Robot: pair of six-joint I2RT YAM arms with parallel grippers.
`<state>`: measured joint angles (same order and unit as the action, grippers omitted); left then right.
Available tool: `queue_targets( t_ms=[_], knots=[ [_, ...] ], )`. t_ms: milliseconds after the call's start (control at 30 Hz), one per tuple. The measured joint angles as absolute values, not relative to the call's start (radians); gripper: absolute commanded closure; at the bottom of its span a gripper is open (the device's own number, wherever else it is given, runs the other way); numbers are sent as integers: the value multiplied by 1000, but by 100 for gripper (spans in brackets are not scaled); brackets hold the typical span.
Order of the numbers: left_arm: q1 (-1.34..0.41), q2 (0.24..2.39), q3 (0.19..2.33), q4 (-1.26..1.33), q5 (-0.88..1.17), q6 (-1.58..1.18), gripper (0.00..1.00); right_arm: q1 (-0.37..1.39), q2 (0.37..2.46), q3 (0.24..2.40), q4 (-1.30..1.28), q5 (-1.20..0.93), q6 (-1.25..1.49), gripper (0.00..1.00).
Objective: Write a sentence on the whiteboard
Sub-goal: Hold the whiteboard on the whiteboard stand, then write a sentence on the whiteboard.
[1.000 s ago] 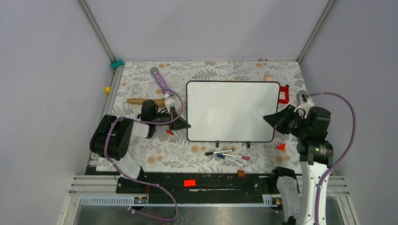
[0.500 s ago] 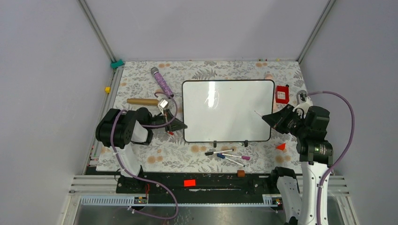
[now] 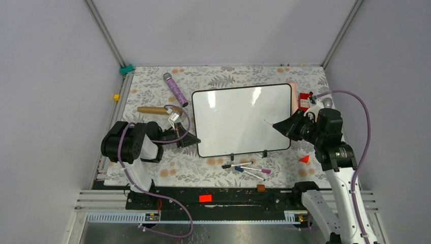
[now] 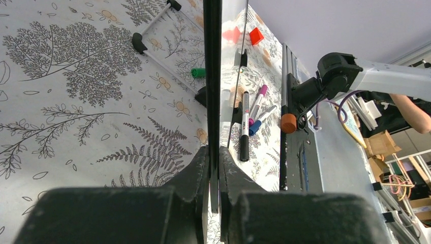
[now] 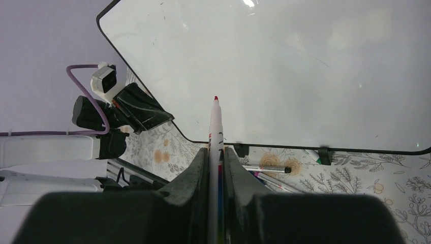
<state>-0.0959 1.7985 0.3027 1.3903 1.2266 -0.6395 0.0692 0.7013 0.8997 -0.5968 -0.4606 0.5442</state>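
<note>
The whiteboard stands propped up in the middle of the table, slightly skewed, white and glossy with a thin black frame. No sentence shows on its surface. My left gripper is shut on the board's lower left edge; in the left wrist view my left gripper pinches the black frame of the whiteboard, seen edge-on. My right gripper is shut on a white marker, with its red tip over the board's right part. The right wrist view shows my right gripper clamping the marker in front of the blank whiteboard.
Several loose markers lie just in front of the board's two black feet. A red block sits by the board's right edge and a small orange cone near my right arm. A purple tube and a wooden roller lie at the left.
The whiteboard has slid left and toward me and turned a little with my left gripper on its edge. My right gripper has moved left with the marker, further over the board.
</note>
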Motion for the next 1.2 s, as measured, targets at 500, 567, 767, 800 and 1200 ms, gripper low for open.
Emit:
queue_targets(
  t_ms=[500, 567, 767, 800, 1200],
  knots=[
    [-105, 1810, 299, 1407, 1222, -628, 100, 334, 743, 872, -515, -260, 611, 100],
    [-105, 1810, 299, 1407, 1222, -628, 100, 402, 762, 872, -497, -215, 625, 100],
    [-105, 1810, 299, 1407, 1222, -628, 100, 703, 914, 939, -467, 53, 637, 100],
    [-105, 1810, 299, 1407, 1222, -628, 100, 741, 939, 957, -461, 92, 637, 100],
    [-105, 1810, 299, 1407, 1223, -628, 100, 1046, 1212, 1216, -428, 562, 548, 100]
  ],
)
